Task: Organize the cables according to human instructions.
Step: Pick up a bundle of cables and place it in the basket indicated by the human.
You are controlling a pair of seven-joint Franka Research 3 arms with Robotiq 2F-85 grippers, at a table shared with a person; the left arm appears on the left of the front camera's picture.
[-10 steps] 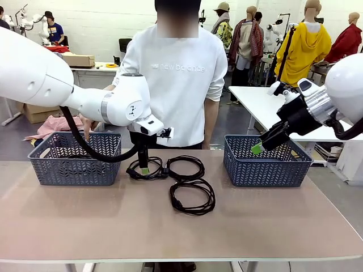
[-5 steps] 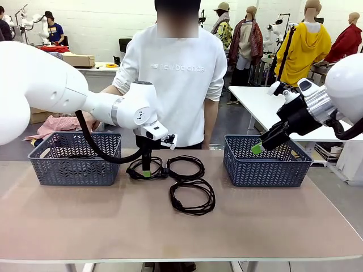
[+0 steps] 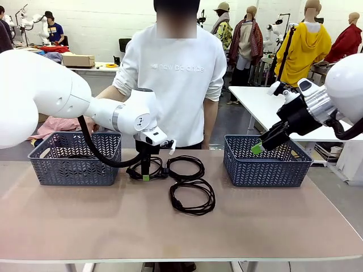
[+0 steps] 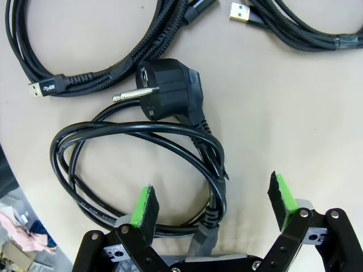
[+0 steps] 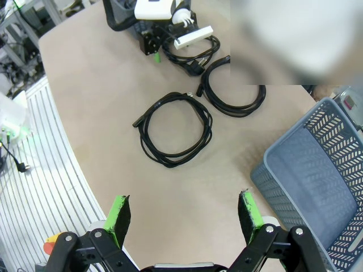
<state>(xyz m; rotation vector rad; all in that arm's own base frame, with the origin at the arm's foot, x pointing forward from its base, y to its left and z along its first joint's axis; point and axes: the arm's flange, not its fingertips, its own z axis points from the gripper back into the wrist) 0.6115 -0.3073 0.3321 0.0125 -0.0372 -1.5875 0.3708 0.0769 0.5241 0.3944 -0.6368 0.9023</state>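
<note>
Item: cable-sorting station, 3 coils on the table. Change over the last second: the left gripper (image 3: pixel 146 175) has sunk lower onto the far-left cable (image 3: pixel 134 172), and its white wrist joint has dropped with it. The right gripper (image 3: pixel 258 148), the 3 coils and both baskets are unmoved. Fingers: the left jaws are spread wide, green pads (image 4: pixel 143 207) straddling 1 side of that coil, strands lying between them, nothing clamped. The right jaws are likewise spread and empty, hanging over the left part of the right basket (image 3: pixel 266 167). Positions, near to far: bare tan table (image 3: pixel 170 232); near cable (image 3: pixel 193 197) at centre; middle cable (image 3: pixel 185 167) just behind it, whether the 2 loops touch cannot be told; far-left cable beside the middle one, under the left gripper; left basket (image 3: pixel 74 161) and right basket at either side, well apart; person (image 3: pixel 178 73) in a white sweatshirt at the far edge. By view: the front view reads all 3 as plain black loops. The left wrist view resolves the far-left cable as a smooth round-jacket cord with a chunky round plug (image 4: pixel 167 90) bearing metal pins, and its neighbours as braided cords ending in gold USB plugs (image 4: pixel 39 89). The right wrist view gives the overhead layout, the near cable a loose round loop. Materials: baskets blue-grey plastic with herringbone lattice walls; grippers black with green pads
</note>
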